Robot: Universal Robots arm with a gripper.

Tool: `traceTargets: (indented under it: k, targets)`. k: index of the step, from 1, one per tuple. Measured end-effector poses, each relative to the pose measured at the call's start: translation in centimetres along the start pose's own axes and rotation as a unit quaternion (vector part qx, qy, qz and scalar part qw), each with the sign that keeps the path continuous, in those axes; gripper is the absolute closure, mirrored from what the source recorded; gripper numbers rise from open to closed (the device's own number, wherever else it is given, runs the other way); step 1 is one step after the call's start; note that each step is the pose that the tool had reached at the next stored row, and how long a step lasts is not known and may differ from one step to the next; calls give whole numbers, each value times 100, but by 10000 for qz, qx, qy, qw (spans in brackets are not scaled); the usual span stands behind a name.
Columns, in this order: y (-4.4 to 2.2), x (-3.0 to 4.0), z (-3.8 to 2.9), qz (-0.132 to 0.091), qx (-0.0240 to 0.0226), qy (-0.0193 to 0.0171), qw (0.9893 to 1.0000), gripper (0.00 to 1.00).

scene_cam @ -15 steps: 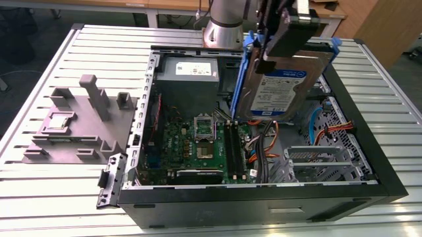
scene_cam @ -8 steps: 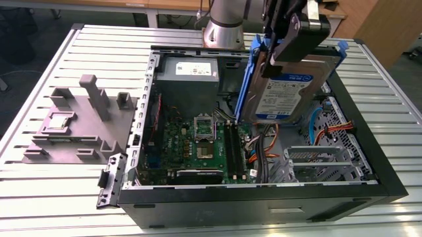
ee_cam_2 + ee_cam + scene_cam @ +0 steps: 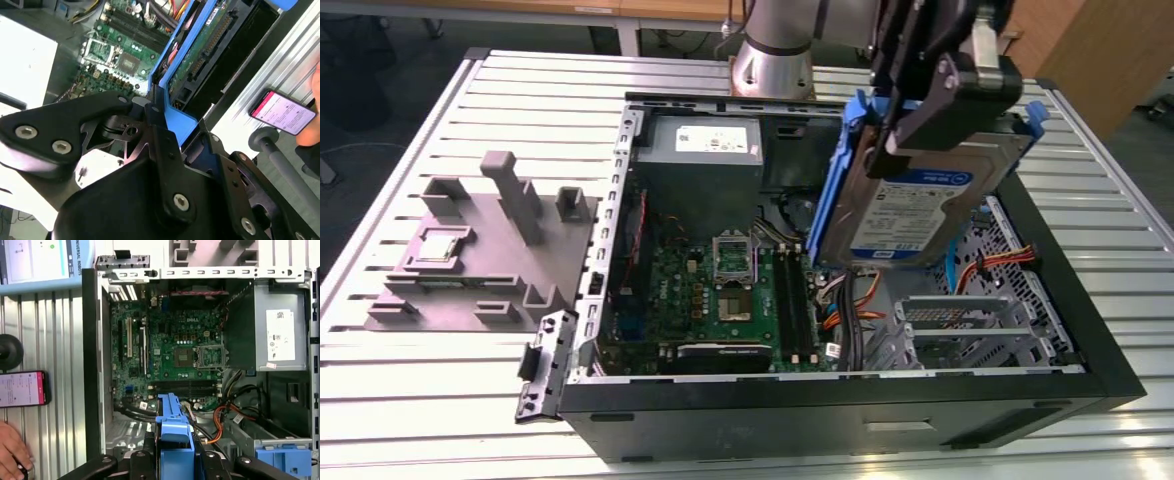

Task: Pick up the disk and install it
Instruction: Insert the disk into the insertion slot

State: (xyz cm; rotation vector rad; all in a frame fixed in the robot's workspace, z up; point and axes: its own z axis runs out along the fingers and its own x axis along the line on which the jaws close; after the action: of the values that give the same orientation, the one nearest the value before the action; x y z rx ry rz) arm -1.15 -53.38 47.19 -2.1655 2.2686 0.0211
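End effector (image 3: 914,140) is clenched on the disk (image 3: 921,215), w/ black fingers (image 3: 162,135) pinching the blue frame (image 3: 180,122) at the disk's upper end. First wrist view shows the same grip: end effector (image 3: 172,467) closed around the blue frame (image 3: 172,432).

Disk hangs on edge, tilted, w/ its white-and-blue label facing the exterior view's camera. It is above the open PC case (image 3: 854,395), in the half on the exterior view's right. Its lower edge sits between the main circuit board (image 3: 720,290) & the metal drive cage (image 3: 967,320), near the orange cables (image 3: 994,262). Can't tell if it touches anything there. In the second wrist view the disk's underside is a green board w/ a black connector strip (image 3: 205,42).

The case lies on its side, lid off, on the slatted metal bench (image 3: 440,400). A grey power supply box (image 3: 700,145) w/ a white sticker fills the case's far corner, just below the arm base (image 3: 774,55). In the first wrist view a blue bracket (image 3: 280,460) sits at the drive cage.

On the exterior view's left a grey plastic fixture (image 3: 480,250) stands on the bench beside the case, not touching it. In the first wrist view a phone (image 3: 22,388) w/ a lit screen lies on the bench outside the case, w/ a person's hand (image 3: 10,450) near it.
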Motion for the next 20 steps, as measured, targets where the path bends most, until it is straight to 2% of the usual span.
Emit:
traceTargets:
  k: [4,7,9,15,20]
  targets:
    - [-157,-1,3,0,0,2,10000,64]
    - [-242,-1,8,0,0,0,10000,64]
    - [-260,17,9,0,0,1,10000,64]
    - [-286,138,19,0,0,1,10000,64]
    - [-416,140,31,0,0,2,10000,64]
